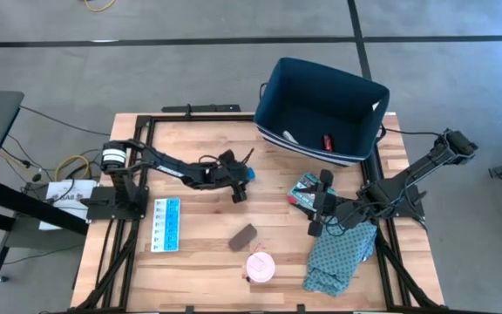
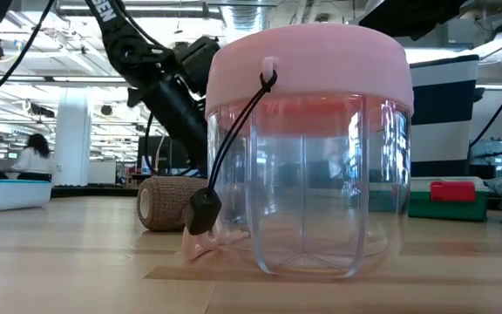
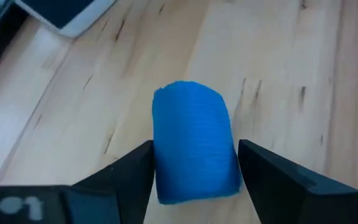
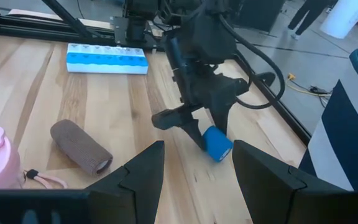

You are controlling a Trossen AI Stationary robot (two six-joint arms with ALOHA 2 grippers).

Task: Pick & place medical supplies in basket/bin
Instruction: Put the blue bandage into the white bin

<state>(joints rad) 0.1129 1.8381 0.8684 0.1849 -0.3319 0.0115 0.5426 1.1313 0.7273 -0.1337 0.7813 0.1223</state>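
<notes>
Left pincer down on the wooden counter, fingers apart astride the small blue fabric roll. Right pincer apart, empty, over the green-red patterned box. Brown wrapped oblong and pink-lidded clear jar lie nearby; navy soft-sided bin at far edge.

I see the navy bin at the counter's far edge, a red bottle and a white tube lying inside. On the wood lie a blue roll, brown roll, pill organizer, patterned box and a pink-lidded clear jar standing upright.
</notes>
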